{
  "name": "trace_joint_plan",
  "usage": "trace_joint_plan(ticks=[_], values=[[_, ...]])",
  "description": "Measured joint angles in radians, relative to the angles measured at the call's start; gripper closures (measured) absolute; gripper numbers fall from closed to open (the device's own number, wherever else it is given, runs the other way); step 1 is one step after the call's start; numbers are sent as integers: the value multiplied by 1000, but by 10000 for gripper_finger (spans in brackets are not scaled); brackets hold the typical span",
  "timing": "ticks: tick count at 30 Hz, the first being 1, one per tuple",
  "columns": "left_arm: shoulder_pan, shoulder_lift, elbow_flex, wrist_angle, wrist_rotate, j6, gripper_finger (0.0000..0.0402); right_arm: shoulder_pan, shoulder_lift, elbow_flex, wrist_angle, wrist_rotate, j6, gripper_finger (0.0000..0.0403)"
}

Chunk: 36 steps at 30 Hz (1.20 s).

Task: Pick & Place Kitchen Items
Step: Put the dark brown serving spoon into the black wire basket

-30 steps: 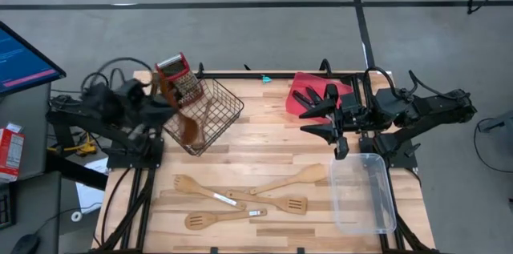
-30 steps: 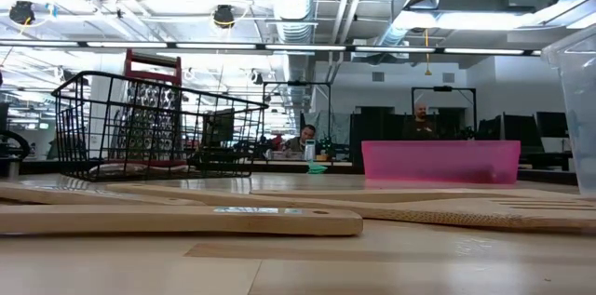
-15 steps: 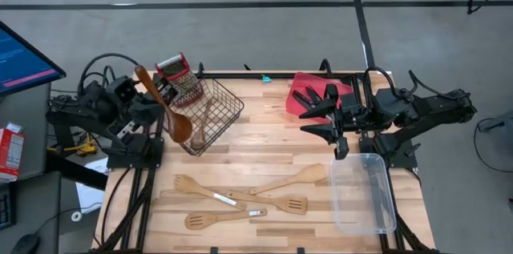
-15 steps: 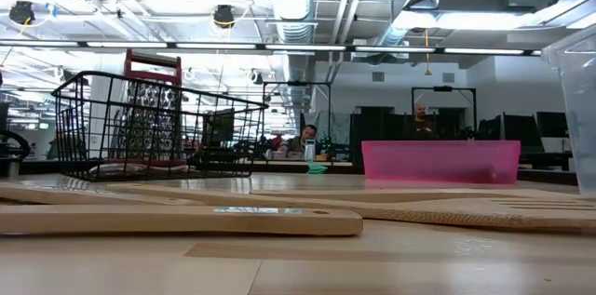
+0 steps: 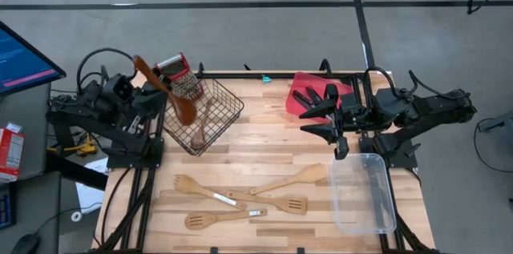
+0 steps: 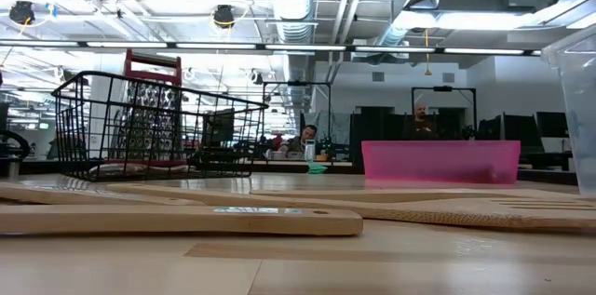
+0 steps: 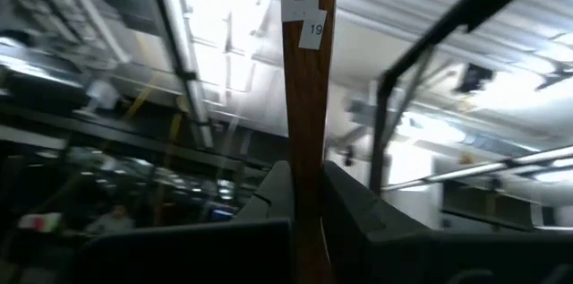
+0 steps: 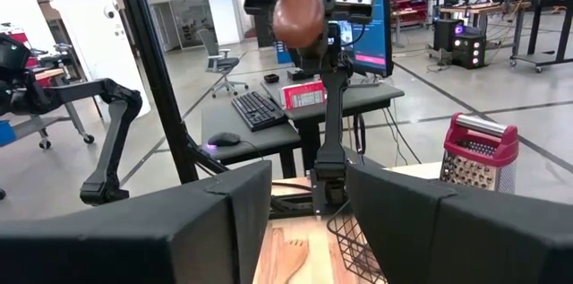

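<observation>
L gripper sits at the table's 10 o'clock corner, fingers clamped on a dark spoon; the spoon's bowl hangs over the near rim of the wire basket, handle pointing up and away toward 11. In L wrist view the brown handle runs up between the two fingers, paper tags near its end. In R wrist view the bowl shows high up, above the L arm. Basket holds a red-topped grater at its far corner and a pale utensil inside. R gripper waits at 2 o'clock, beside the red tray, fingers partly apart, holding nothing. Four pale wooden utensils lie at 6 o'clock: a spoon, a slotted spatula, a fork-ended one, another spatula. Clear bin at 4 o'clock.
</observation>
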State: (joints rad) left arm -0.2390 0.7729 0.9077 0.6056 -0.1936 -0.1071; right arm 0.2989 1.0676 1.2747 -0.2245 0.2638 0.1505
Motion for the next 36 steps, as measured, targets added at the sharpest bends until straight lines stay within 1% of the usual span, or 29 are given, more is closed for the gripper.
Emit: trace_joint_plan(ticks=[3,8,14,18,24,31,36], values=[[0,0,0,0,-66,5,394,0,0,0,0,0,0,241],[0,8,0,-3,-144,6,394,0,0,0,0,0,0,242],[0,12,-1,0,-197,0,394,0,0,0,0,0,0,242],[0,19,-1,-4,-205,-1,394,0,0,0,0,0,0,242],[0,19,-1,-5,-250,-1,394,0,0,0,0,0,0,242],[0,19,-1,-25,-352,3,394,0,0,0,0,0,0,242],[0,19,-1,-74,-467,6,394,0,0,0,0,0,0,242]])
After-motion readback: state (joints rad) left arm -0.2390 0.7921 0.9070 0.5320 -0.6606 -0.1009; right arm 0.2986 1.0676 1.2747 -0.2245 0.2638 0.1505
